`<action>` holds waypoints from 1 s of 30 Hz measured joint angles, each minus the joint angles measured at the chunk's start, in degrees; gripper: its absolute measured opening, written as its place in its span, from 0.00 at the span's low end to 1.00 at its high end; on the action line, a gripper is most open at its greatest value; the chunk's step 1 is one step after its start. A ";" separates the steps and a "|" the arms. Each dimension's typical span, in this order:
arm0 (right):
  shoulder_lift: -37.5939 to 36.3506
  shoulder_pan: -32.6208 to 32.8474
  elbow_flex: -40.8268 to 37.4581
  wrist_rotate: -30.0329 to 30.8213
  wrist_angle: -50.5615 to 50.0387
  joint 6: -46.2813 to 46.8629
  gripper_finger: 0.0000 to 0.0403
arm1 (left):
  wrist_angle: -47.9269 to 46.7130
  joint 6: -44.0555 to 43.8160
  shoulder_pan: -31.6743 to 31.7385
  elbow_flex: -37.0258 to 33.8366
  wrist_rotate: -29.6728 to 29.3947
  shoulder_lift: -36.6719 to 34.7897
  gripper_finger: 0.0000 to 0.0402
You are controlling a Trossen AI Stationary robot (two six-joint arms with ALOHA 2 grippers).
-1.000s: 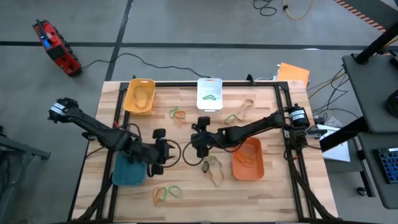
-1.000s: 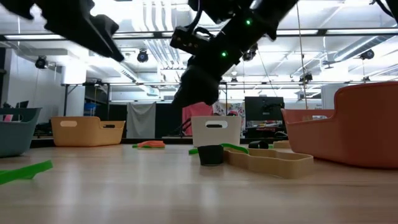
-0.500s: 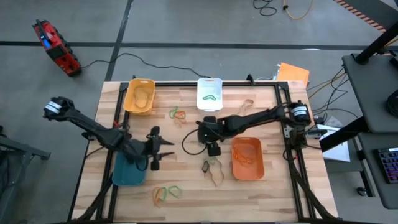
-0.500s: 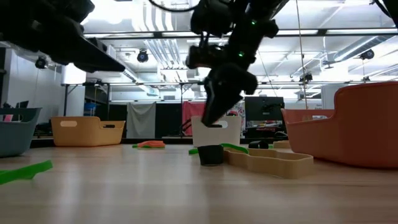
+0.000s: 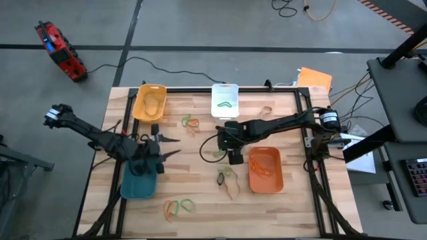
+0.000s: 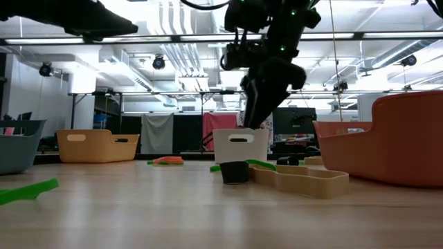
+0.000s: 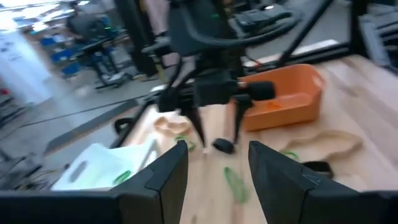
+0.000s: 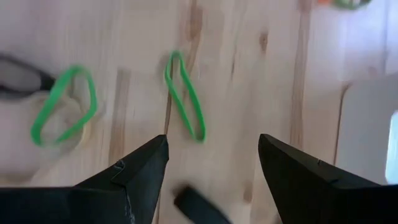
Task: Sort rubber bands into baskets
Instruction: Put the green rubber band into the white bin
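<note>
Rubber bands lie loose on the wooden table: green and orange ones [image 5: 190, 122], tan and green ones [image 5: 227, 180], and orange and green ones [image 5: 179, 207]. The yellow basket [image 5: 149, 102] and white basket [image 5: 225, 100] stand at the far edge. The teal basket [image 5: 139, 181] is near left and the orange basket [image 5: 265, 169] near right. My right gripper [image 5: 232, 152] is open and empty, above green bands [image 8: 186, 96] at mid-table. My left gripper [image 5: 157, 151] is open and empty just beyond the teal basket; its wrist view faces the right gripper [image 7: 214, 93].
A thin dark loop [image 5: 210, 148] shows beside my right gripper; whether it is a band or a cable, I cannot tell. A small black piece [image 6: 235, 171] and a tan band [image 6: 304, 181] lie on the table. A black frame [image 5: 200, 89] runs along the table's edges.
My left gripper has drawn back toward the table's left and far side, away from the middle, and has turned. My right gripper has gone toward the table's right edge, closer to the orange basket. The dark loop has gone along with the right gripper.
</note>
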 joint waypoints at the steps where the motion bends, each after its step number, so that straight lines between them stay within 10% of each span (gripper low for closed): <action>1: 0.00 0.00 -0.52 0.00 1.59 -0.35 0.61 | 0.05 0.00 0.00 0.00 -1.43 -0.39 0.38; 30: 2.64 0.17 -16.86 -2.51 31.56 2.79 0.56 | 0.19 -1.16 0.09 1.18 -6.64 -0.74 0.38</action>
